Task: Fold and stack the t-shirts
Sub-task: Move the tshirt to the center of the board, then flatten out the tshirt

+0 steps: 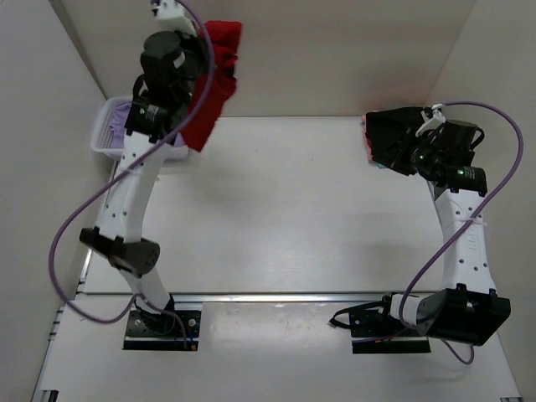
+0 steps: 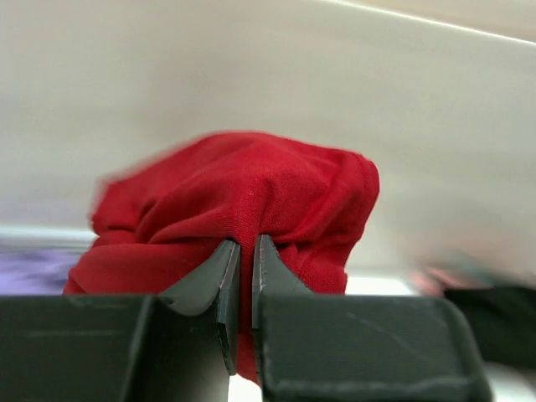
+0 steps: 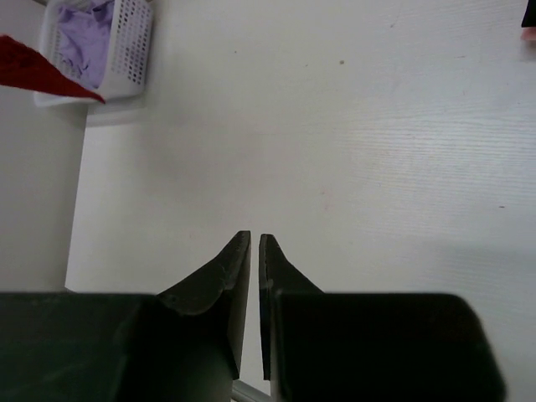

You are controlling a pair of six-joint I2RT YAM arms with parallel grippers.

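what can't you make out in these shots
1. Top view: the left arm hides part of the basket; what lies under the lavender shirt is unseen.
2. Top view: the right arm covers part of the black shirt, so its fold is unclear.
3. Left wrist: everything behind the red shirt is blurred.

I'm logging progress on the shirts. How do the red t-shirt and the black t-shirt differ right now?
The red t-shirt hangs bunched in the air at far left, while the black t-shirt sits on the table at far right. The red t-shirt is pinched in the shut left gripper; the black t-shirt is not held, since the right gripper is shut on nothing. Both are plain, single-coloured cloth.
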